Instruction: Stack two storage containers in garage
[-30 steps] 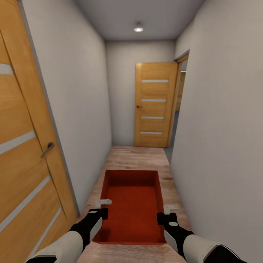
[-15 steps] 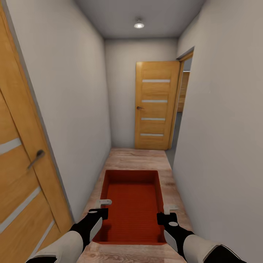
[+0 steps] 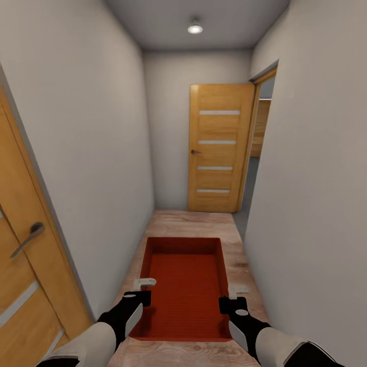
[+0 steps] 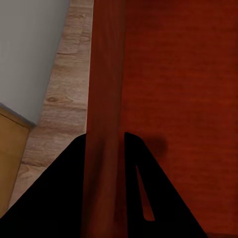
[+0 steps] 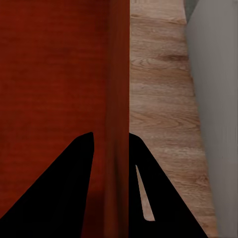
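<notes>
One orange-red storage container [image 3: 184, 285] hangs level in front of me above a light wood plank corridor floor. My left gripper [image 3: 143, 289] is shut on its left wall [image 4: 106, 99], one dark finger [image 4: 148, 183] inside and the other outside. On the opposite wall [image 5: 118, 74] my right gripper [image 3: 232, 298] is shut in the same way. The wrist views show the left gripper [image 4: 105, 144] and the right gripper [image 5: 111, 141] each pinching a thin wall. The container's inside looks empty. The living room and the garage are out of view.
Pale walls close in on both sides of the narrow corridor. A wooden door with a lever handle [image 3: 28, 237] stands close at my left. At the far end is another wooden door [image 3: 218, 148], with an open doorway [image 3: 257, 153] and grey flooring beside it on the right.
The whole view has shifted forward along the corridor: the left door has slid toward the picture's edge and the far door looks nearer. The container and both grippers keep the same hold.
</notes>
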Robot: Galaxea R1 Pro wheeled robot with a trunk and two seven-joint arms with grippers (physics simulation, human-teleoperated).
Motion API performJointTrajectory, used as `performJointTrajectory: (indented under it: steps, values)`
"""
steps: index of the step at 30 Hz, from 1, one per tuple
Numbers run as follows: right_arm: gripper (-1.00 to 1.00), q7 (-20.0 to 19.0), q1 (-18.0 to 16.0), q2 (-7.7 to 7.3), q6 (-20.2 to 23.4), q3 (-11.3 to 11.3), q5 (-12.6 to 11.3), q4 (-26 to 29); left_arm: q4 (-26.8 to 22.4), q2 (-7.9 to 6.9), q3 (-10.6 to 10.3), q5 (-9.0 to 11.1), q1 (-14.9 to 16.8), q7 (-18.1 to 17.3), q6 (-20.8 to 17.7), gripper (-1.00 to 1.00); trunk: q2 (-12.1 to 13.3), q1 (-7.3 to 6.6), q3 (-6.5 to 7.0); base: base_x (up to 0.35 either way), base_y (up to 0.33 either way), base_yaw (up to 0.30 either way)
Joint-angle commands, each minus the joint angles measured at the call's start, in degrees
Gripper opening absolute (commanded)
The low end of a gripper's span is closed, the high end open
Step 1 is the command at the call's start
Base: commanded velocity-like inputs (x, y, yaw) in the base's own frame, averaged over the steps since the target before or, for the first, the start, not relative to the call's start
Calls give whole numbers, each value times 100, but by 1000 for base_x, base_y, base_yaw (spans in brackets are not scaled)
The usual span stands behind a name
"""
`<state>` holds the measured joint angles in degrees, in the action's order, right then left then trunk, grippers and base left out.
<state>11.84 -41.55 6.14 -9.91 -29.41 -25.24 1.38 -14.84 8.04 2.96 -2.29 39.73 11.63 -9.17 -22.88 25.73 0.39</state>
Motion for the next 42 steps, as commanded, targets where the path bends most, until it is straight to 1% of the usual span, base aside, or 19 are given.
performJointTrajectory:
  steps: [1,42]
  values:
    - [-100,29,-2,-69,-20,40,-7,11,-2,-22,47,-26,0,33,-40,-100,-4,5,-2,324,0,0]
    - [-100,29,-2,-69,-20,40,-7,11,-2,-22,47,-25,0,33,-39,-100,-4,5,-2,324,0,0]
